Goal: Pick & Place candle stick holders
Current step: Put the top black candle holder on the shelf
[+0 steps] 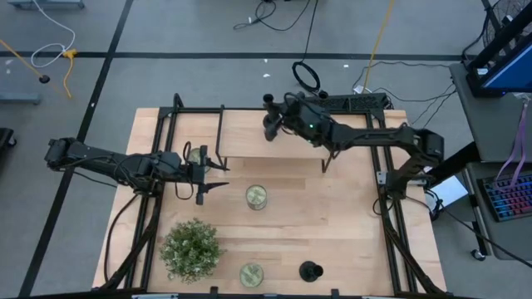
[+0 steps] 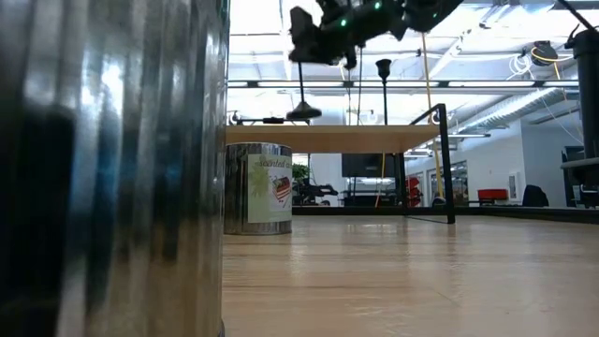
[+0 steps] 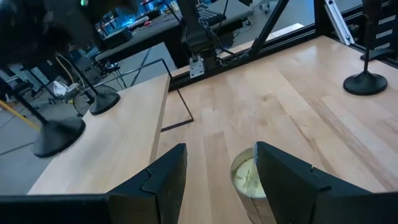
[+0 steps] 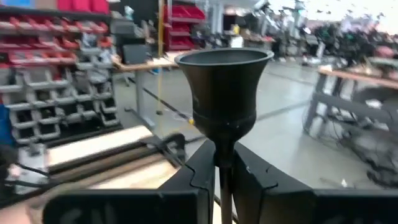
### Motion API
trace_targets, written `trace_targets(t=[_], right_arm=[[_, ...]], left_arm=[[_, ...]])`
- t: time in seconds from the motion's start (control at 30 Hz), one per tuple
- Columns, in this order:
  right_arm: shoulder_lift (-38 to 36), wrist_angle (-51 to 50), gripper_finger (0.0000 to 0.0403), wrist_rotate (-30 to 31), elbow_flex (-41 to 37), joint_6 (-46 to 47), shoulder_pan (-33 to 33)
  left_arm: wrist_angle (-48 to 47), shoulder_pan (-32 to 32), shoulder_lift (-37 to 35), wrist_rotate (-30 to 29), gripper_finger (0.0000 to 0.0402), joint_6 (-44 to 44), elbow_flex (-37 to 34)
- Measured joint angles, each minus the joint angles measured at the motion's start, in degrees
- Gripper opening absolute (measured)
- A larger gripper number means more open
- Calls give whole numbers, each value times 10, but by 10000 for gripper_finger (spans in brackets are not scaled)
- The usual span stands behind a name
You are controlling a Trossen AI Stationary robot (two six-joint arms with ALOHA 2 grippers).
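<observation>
My right gripper (image 1: 270, 126) is over the raised wooden shelf (image 1: 249, 133) at the table's far side, shut on a matte-black candle stick holder (image 4: 224, 87). In the low view the holder's round base (image 2: 304, 112) shows just above the shelf top; I cannot tell whether it touches it. A second holder (image 2: 384, 94) stands upright on the shelf, farther right. A third holder (image 1: 310, 271) stands on its base near the table's front edge. My left gripper (image 1: 212, 181) is open and empty, high over the table's left, pointing at a tin (image 3: 249, 180). My right gripper pinches the holder's thin stem (image 4: 224, 160) just below the cup, between its two fingers (image 4: 199, 171). The fingers come level from the table's right side and lie across the stem. The holder stays upright, cup up, with its base down by the shelf.
Two round tins with pale contents stand on the table, one at the middle (image 1: 256, 197) and one at the front (image 1: 252, 274). A bushy green potted plant (image 1: 191, 249) stands at the front left. Black frame bars (image 1: 199, 124) run along the shelf and the table's sides.
</observation>
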Motion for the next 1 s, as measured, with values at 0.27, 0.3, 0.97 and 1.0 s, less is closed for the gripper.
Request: trace_targets(t=[0.27,0.3,0.97,1.0], right_arm=[[42,13,24,1,0,16,-13],[43,13,24,2,0,16,-14],[49,-10,73,47,0,32,-23],[49,-10,78,47,0,30,-23]], left_arm=[[1,0,0,0,198,-1,0],[1,0,0,1,198,-2,0],[0,0,0,1,198,-14,0],[0,0,0,1,198,-14,0]])
